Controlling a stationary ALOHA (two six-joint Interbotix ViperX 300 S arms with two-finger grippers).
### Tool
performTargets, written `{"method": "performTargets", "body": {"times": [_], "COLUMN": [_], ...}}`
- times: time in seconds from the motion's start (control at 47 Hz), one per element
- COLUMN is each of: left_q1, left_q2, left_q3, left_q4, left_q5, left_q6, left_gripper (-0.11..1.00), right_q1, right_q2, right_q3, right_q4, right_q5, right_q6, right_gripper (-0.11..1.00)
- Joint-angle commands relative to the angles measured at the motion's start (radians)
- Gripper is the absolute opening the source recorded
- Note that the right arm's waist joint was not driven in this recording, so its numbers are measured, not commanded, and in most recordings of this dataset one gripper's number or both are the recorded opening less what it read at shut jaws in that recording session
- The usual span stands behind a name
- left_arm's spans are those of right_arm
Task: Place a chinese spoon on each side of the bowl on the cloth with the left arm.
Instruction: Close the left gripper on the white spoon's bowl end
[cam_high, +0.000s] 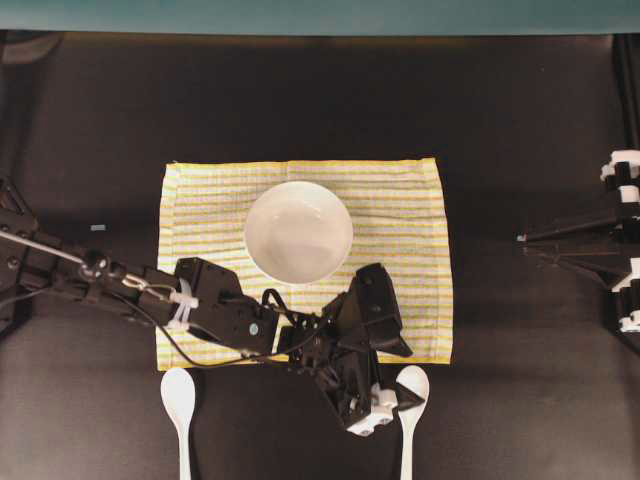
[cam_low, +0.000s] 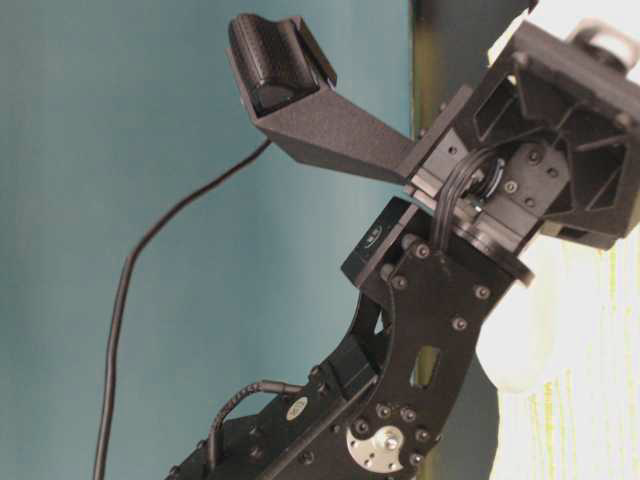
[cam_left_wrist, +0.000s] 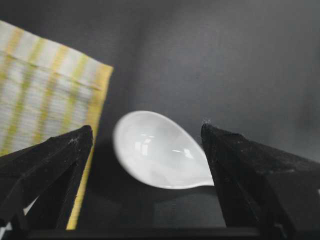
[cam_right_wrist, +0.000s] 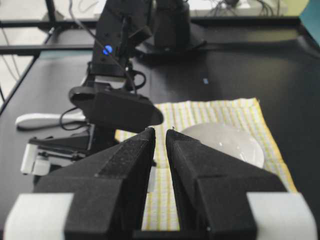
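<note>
The white bowl (cam_high: 298, 231) sits on the striped yellow cloth (cam_high: 400, 200). Two chinese spoons lie on the black table just off the cloth's near edge, one at the left (cam_high: 178, 395) and one at the right (cam_high: 413, 390). The left arm reaches across the cloth's near edge, and its left gripper (cam_high: 400, 398) hangs open over the right spoon. In the left wrist view the left gripper (cam_left_wrist: 146, 127) has that spoon's scoop (cam_left_wrist: 160, 152) lying between its spread fingers, untouched, with the cloth's corner (cam_left_wrist: 45, 95) beside it. My right gripper (cam_right_wrist: 160, 131) is slightly open and holds nothing.
The right arm (cam_high: 580, 235) rests at the right edge of the table, its tip pointing toward the cloth from well off it. The left arm's cables (cam_high: 180, 345) trail over the cloth's near left corner. Bare black table surrounds the cloth.
</note>
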Motion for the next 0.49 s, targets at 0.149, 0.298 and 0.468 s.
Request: {"method": "performTargets", "body": {"times": [0.149, 0.298, 0.468], "left_q1": [-0.012, -0.011, -0.002], "left_q2": [0.011, 0.011, -0.006], "left_q3": [-0.043, -0.044, -0.048], "left_q4": [0.003, 0.003, 0.003], "left_q5": [0.034, 0.037, 0.043], "left_q6": [0.006, 0.003, 0.003], "left_gripper": [0.82, 0.66, 0.28], "right_q1": [0.0, 0.0, 0.0], "right_q2": [0.005, 0.003, 0.003], "right_q3": [-0.008, -0.008, -0.008], "right_q4": [0.002, 0.002, 0.002], "right_q5": [-0.011, -0.006, -0.005], "right_q6": [0.003, 0.005, 0.005], "right_gripper": [0.17, 0.17, 0.17]}}
